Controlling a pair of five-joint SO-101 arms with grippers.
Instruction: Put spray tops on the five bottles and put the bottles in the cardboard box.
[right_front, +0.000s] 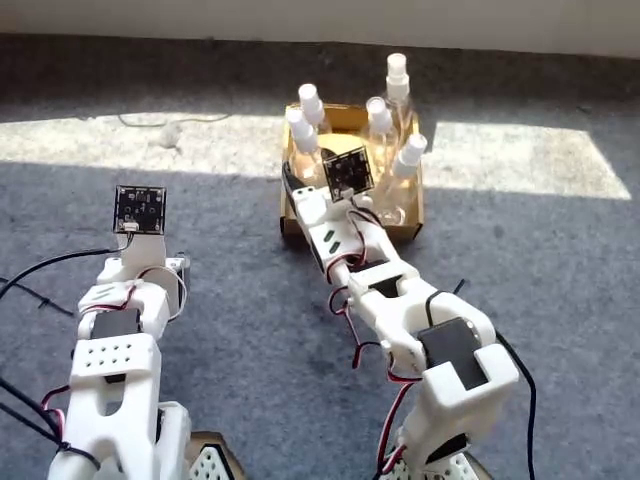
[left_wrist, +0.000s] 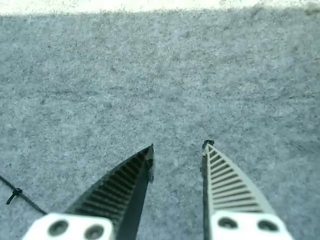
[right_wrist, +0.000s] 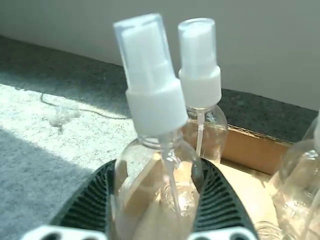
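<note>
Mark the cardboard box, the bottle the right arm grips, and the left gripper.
cardboard box (right_front: 345, 115): high view, back rim.
bottle (right_wrist: 155, 172): right wrist view, clear body.
left gripper (left_wrist: 178, 146): left wrist view, midway between its fingertips.

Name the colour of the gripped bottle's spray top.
Spray top on the bottle: white; best in right wrist view.

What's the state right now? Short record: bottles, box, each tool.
bottles: five, upright, grouped at the box
spray tops: on all five
box: cardboard, open, on the carpet
right tool: shut on held bottle, at the box's left edge in the high view
left tool: open, empty, over carpet
likely next: release held bottle
</note>
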